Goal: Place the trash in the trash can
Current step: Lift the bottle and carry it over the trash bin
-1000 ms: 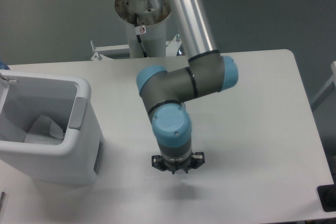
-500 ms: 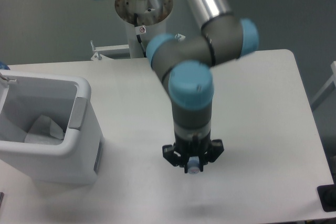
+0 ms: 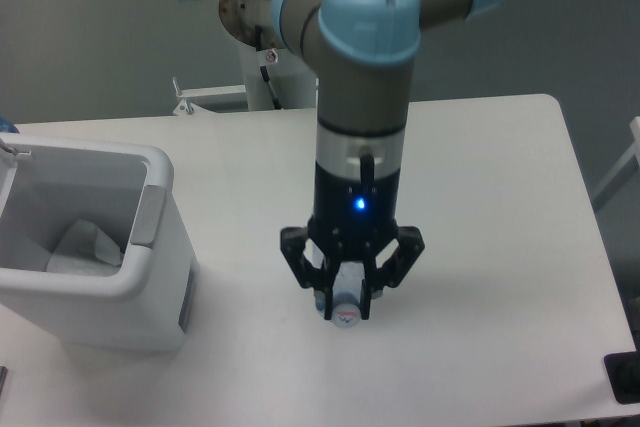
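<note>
A: Gripper [image 3: 346,302] status?
B: Fingers clamped on the bottle [image 3: 345,309], held above the table [image 3: 500,207]; you see the paper wad [image 3: 80,250] inside the trash can [image 3: 150,277].

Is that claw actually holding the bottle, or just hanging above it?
Touching. The fixed camera shows the gripper with its fingers closed around the bottle, whose white cap pokes out just below them.

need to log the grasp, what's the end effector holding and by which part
The end effector is shut on the plastic bottle, gripping it near its white-capped end; the rest of the bottle is hidden behind the arm.
</note>
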`<state>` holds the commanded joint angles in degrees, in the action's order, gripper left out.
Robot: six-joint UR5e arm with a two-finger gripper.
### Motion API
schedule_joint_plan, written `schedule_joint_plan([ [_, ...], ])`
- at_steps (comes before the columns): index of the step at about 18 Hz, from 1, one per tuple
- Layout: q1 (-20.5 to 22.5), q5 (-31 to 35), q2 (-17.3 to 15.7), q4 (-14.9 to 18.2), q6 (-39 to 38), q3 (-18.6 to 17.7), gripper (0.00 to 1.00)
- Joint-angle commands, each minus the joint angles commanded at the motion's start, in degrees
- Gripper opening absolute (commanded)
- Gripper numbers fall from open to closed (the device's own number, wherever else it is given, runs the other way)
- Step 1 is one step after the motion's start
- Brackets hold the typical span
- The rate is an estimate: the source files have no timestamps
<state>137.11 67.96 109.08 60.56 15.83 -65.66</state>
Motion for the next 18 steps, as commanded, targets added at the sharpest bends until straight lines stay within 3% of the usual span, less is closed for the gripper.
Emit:
schedule_joint_plan([
  [7, 0.4, -10.6, -4.6, -1.4, -2.3, 1.4, 0.03],
  [12, -0.8, -16.0, -5.5, -2.9, -5.1, 1.4, 0.02],
  [18, -5.8, -18.4, -5.5, -2.9, -6.3, 1.4, 0.03],
])
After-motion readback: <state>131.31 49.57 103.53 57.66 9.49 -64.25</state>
